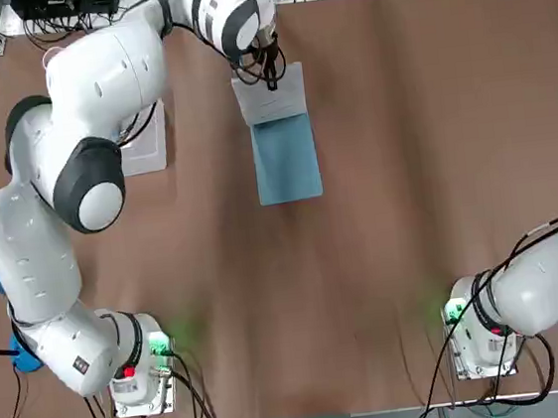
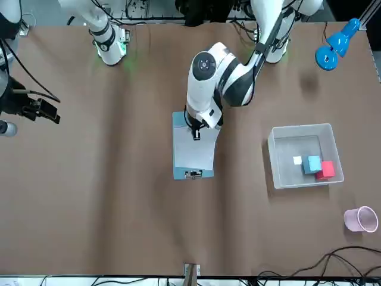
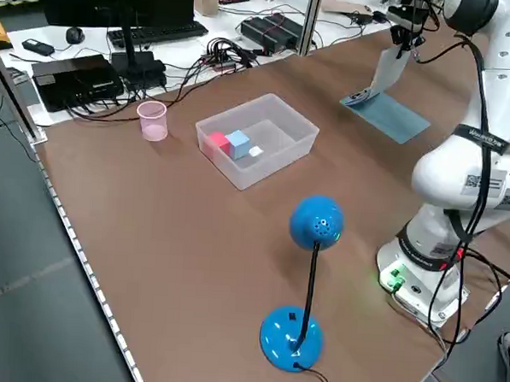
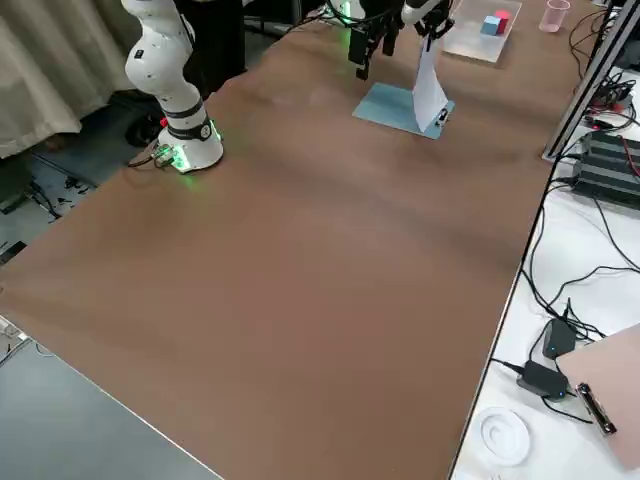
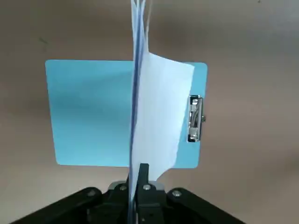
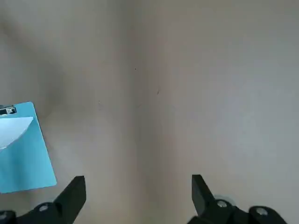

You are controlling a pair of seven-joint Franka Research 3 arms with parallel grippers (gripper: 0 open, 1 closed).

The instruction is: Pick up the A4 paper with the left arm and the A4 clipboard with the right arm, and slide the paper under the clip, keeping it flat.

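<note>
In the top view, the clipboard [image 1: 287, 161] lies upper centre, its long axis running up and down the frame; the left gripper [image 1: 272, 82] reaches in above it. In the front view, the clip [image 2: 193, 174] is at the clipboard's lower end, near centre. In the left wrist view, the left gripper points down, clamped on the upright, bent paper [image 5: 161, 107]. In the right wrist view, the right gripper's fingers [image 6: 74, 198] stand wide apart, the clipboard at lower left.

Brown table [image 1: 364, 260] with blue clipboard [image 1: 288, 168]
</note>
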